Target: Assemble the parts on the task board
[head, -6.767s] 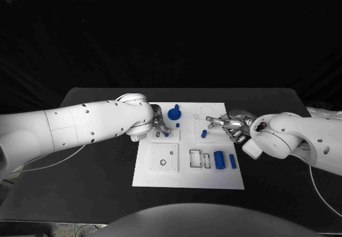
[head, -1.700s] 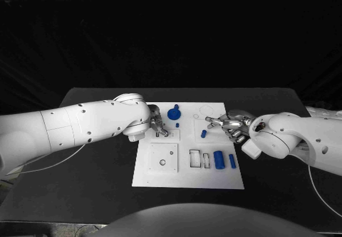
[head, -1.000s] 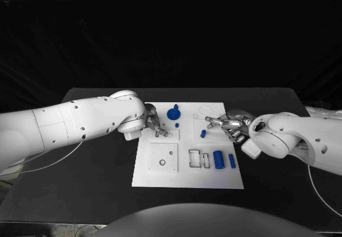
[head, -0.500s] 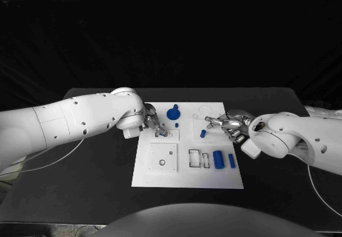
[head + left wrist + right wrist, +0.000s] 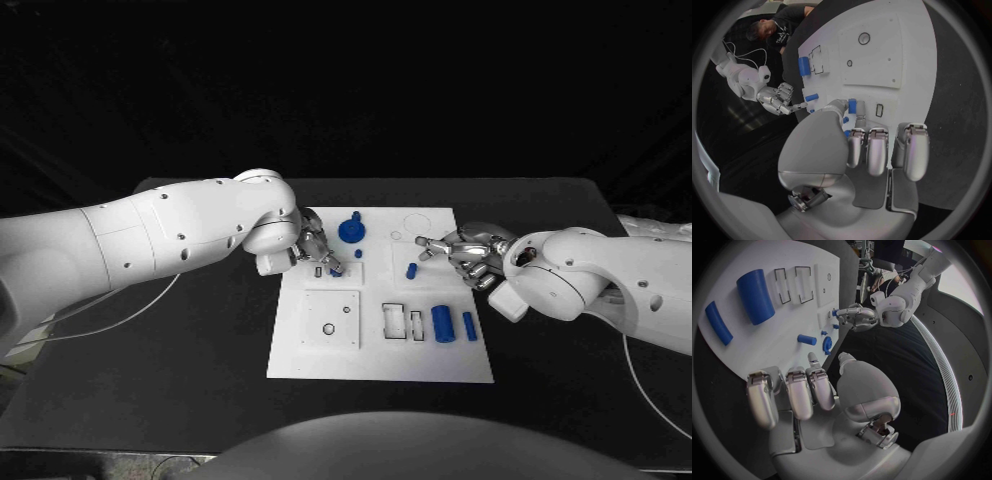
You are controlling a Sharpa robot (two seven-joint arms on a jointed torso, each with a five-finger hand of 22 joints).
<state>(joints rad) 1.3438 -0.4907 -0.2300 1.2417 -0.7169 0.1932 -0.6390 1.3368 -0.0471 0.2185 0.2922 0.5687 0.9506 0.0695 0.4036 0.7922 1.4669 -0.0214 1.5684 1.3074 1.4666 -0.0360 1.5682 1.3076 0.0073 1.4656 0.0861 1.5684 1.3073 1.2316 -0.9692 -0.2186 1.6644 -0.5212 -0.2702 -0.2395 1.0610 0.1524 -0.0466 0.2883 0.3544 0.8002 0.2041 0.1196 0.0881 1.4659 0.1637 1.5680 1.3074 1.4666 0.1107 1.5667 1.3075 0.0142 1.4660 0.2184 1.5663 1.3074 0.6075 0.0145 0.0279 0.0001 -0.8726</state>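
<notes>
Seemingly light, stiff and slick, the small blue peg [image 5: 852, 106] sits pinched in the left hand [image 5: 317, 253] above center frame; the right hand [image 5: 459, 252], fingers apart, holds nothing.

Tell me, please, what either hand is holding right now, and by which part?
The left hand pinches a small blue part by its end, between thumb and fingertip. The right hand holds nothing.

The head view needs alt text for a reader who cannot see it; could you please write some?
Two white robot arms reach over a white task board on a black table. The left hand pinches a small blue part at the board's left edge; the right hand hovers open near another blue part.
</notes>
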